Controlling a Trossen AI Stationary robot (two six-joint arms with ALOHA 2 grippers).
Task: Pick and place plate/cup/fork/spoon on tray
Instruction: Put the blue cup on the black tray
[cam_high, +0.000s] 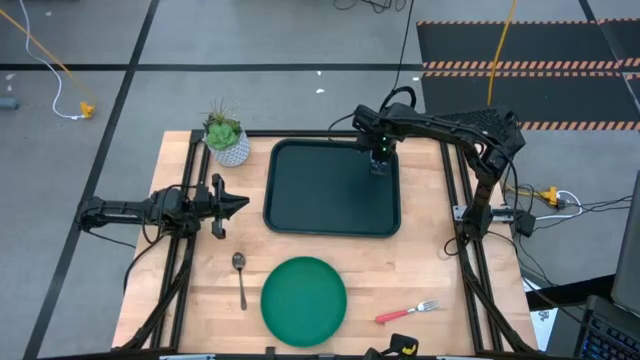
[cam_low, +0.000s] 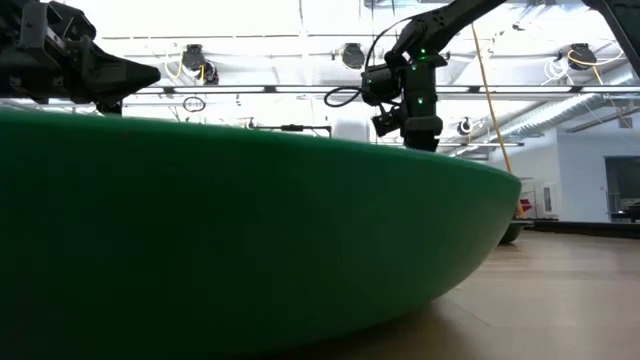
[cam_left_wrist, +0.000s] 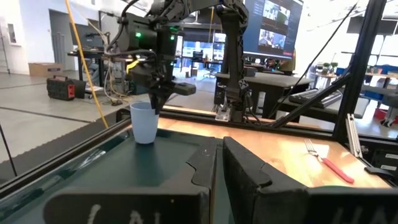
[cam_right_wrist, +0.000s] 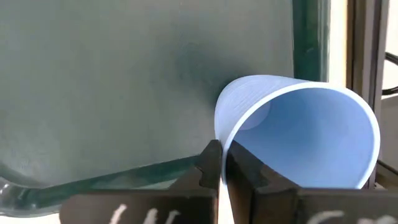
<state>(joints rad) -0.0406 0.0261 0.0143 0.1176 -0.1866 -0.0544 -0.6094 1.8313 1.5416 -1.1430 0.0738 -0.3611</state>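
Observation:
The dark green tray (cam_high: 300, 190) lies at the table's middle. My right gripper (cam_high: 380, 165) hangs over its far right corner, shut on the light-blue cup (cam_left_wrist: 144, 122), which stands upright on or just above the tray floor. The green plate (cam_high: 303, 300) lies at the near edge, and it fills the low view (cam_low: 250, 230). The silver spoon (cam_high: 240, 275) lies left of the plate, the red-handled fork (cam_high: 408, 312) right of it. My left gripper (cam_high: 240, 205) waits shut and empty left of the tray. My right gripper pinches the cup's rim wall (cam_right_wrist: 219, 134) on one side, one finger inside the cup and one outside. The fingers come from above, pointing down (cam_left_wrist: 158, 102). The cup stays upright below them; whether its base rests on the tray I cannot tell.
A white patterned pot with a green plant (cam_high: 228, 140) stands beyond the tray's far left corner. Black frame rails (cam_high: 455, 200) run along the table's sides. Bare wood lies between tray and plate.

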